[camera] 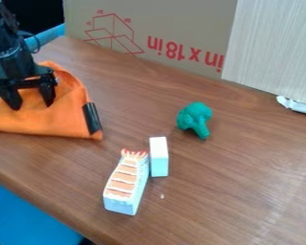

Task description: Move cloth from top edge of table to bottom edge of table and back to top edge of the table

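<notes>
Fingers (pixel 48 94) are seen parted at the upper left of the camera view, pointed down over the orange cloth (pixel 56 122); whether the fabric is touched cannot be told. The cloth is spread, with some folds, on the left part of the tabletop (pixel 238 158), and a black patch (pixel 92 117) is carried at its right-hand edge. Behind, a cardboard panel (pixel 168 28) is marked with red lettering — upside down — and a red line drawing of a box. A pale ribbed panel (pixel 270 43) is placed at the upper right. A shrimp-topped block (pixel 125 184) is set just beside a small white block (pixel 158 158), with green toy broccoli (pixel 195 117) above and to the right.
</notes>
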You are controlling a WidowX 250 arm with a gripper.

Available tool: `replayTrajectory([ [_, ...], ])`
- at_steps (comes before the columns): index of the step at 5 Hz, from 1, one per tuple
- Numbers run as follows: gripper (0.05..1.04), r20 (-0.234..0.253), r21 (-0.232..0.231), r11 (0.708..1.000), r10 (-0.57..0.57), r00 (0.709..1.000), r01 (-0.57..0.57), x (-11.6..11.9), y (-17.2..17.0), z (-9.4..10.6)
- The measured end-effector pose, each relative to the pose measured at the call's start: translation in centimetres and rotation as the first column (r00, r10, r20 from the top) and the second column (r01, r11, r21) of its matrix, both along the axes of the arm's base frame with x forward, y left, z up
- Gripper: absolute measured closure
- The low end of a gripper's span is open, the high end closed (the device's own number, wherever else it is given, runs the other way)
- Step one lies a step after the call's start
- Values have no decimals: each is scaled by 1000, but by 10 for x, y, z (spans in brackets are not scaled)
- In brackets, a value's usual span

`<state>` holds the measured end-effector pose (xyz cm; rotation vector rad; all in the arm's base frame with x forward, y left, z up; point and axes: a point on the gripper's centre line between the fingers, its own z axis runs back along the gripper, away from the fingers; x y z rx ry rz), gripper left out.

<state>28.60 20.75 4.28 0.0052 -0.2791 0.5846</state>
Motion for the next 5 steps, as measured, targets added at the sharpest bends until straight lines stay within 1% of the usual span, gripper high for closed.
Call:
replayTrajectory([
  [1,83,14,42,995,87,996,-88,39,23,-3],
  [2,83,33,37,988,150,988,-151,62,36,-2],
  [3,83,52,20,980,197,979,-198,87,44,1],
  [4,83,51,1,971,237,970,-238,104,49,2],
  [5,83,33,-21,968,250,968,-249,108,49,4],
])
